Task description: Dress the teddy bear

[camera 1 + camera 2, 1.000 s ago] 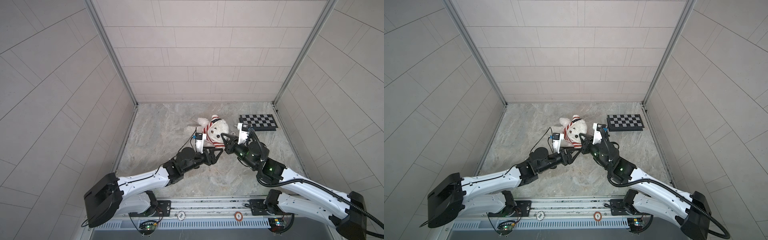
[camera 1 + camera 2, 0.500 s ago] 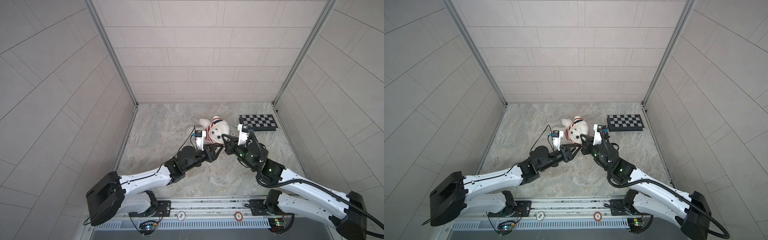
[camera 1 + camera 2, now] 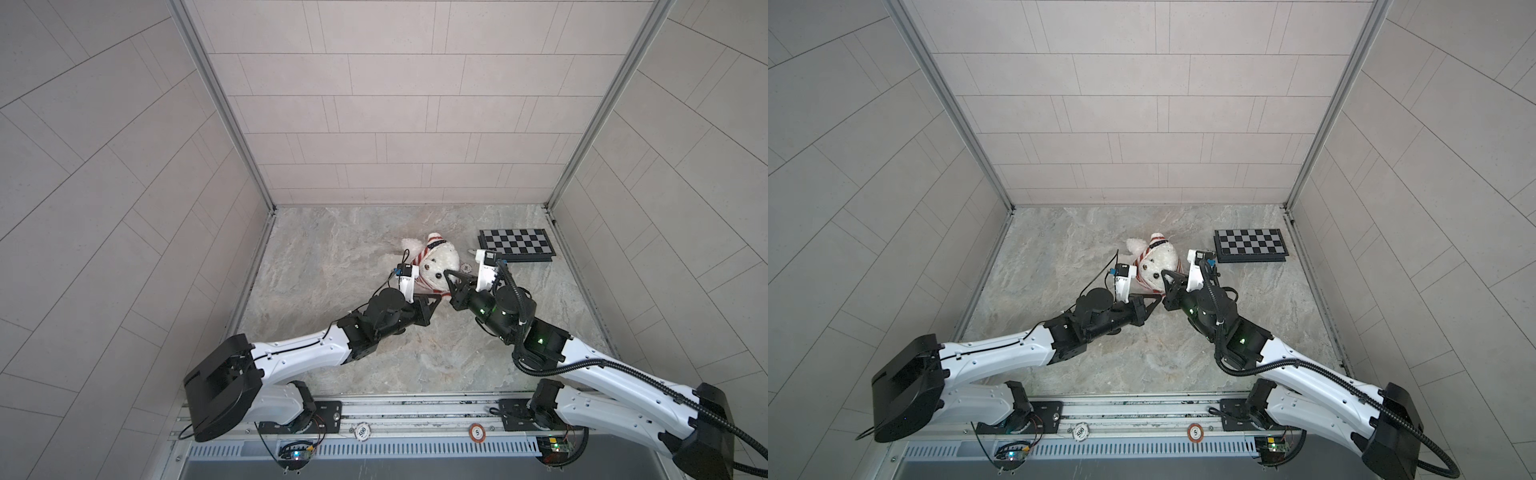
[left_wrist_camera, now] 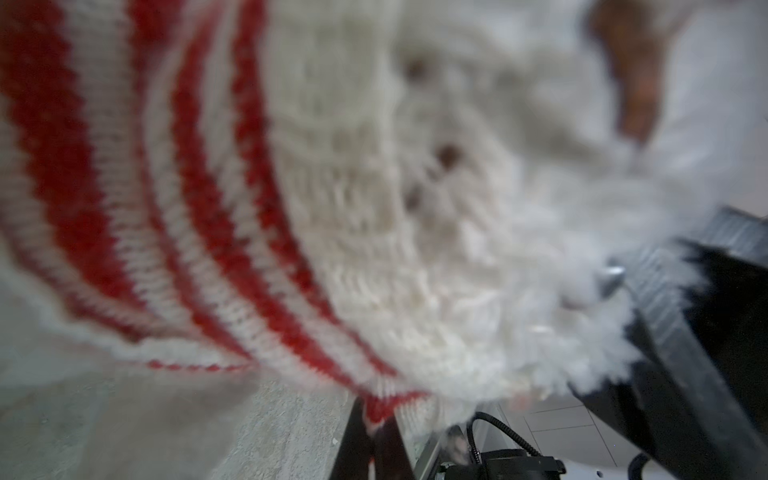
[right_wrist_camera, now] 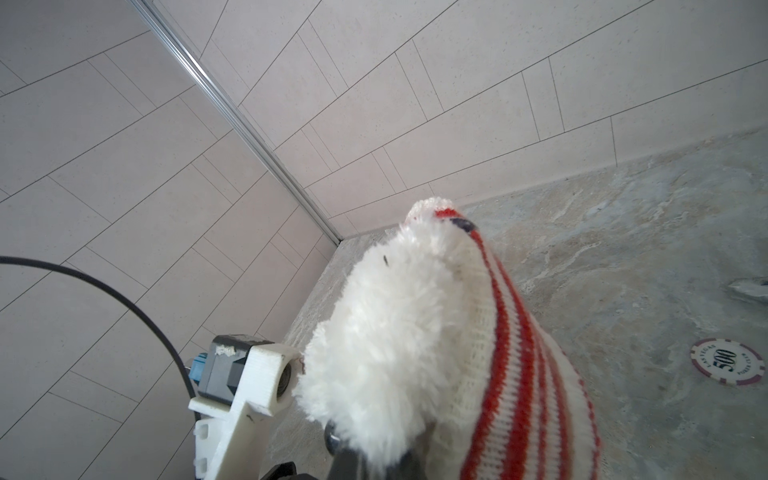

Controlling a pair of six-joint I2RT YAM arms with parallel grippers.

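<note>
The white teddy bear (image 3: pixel 438 264) (image 3: pixel 1160 259) lies face up at the middle of the stone floor, with a red-and-white striped sweater (image 3: pixel 419 258) (image 4: pixel 199 232) bunched around it. My left gripper (image 3: pixel 437 297) (image 4: pixel 376 419) is just in front of the bear and shut on the sweater's red hem. My right gripper (image 3: pixel 448 275) (image 5: pixel 374 455) reaches in from the right, shut at the bear's side. White fur (image 5: pixel 395 332) hides its tips, and the sweater's cream edge (image 5: pixel 469 374) runs down into them.
A black-and-white checkerboard (image 3: pixel 515 246) (image 3: pixel 1251 245) lies at the back right against the wall. A poker chip (image 5: pixel 727 361) rests on the floor to the bear's right. Tiled walls close in three sides. Two chips (image 3: pixel 362 432) (image 3: pixel 477 432) sit on the front rail.
My left gripper has closed on the sweater's hem; it stood open a second ago. The bear has shifted slightly towards the front right. The right gripper has kept its grip.
</note>
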